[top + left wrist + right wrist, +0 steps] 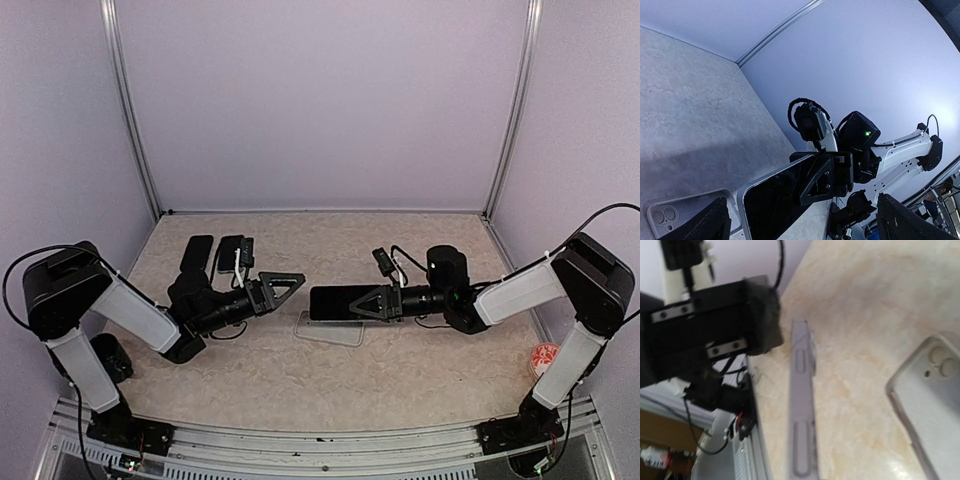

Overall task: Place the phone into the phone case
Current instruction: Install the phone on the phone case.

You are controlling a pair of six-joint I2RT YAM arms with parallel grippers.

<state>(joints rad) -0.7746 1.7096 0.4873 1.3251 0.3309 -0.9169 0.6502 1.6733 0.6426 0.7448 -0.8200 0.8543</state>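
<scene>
My right gripper is shut on the right end of a black phone and holds it tipped on its side above the table. The left wrist view shows that phone's dark screen in the right gripper. In the right wrist view the phone's silver edge runs edge-on. The transparent phone case lies flat on the table just under the phone, its camera cutout showing. My left gripper stands open just left of the phone's free end, its fingers apart from the phone.
Two black slab phones lie at the back left behind the left arm. A red and white round object sits by the right arm's base. A metal rail runs along the table's near edge.
</scene>
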